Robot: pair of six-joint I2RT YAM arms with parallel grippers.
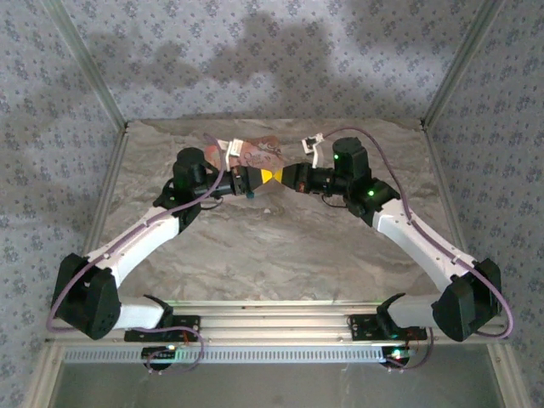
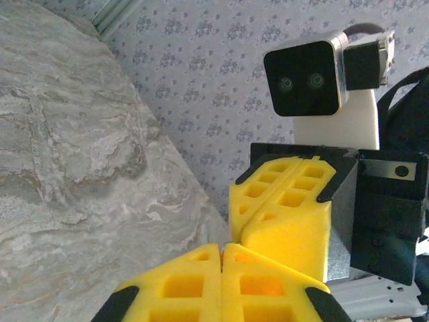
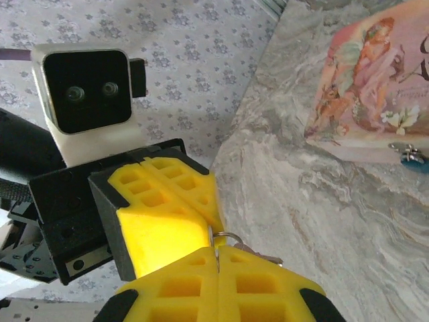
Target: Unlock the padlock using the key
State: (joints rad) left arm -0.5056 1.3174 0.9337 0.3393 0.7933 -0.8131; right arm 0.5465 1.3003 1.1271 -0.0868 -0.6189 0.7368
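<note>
From the top camera, the grey marbled tabletop (image 1: 280,246) has loads of bare room toward the near edge. The left hand (image 1: 263,178) and right hand (image 1: 280,176) meet tip to tip near the far edge, right in front of the pink flowery box (image 1: 259,153). On the left wrist cam, the left hand (image 2: 221,255) has its waffle-cut yellow foam fingers pressed flat together. The right hand (image 2: 242,220) is closed too, its tips touching them. On the right wrist cam, the key (image 3: 260,255) and its thin metal ring poke out where the right hand (image 3: 218,260) meets the left hand (image 3: 202,200). It looks pinched in the right hand's seam, but the foam hides the actual grip. The padlock (image 3: 409,155) is a tiny blurry blue thing at the box's lower edge, well apart from the key.
</note>
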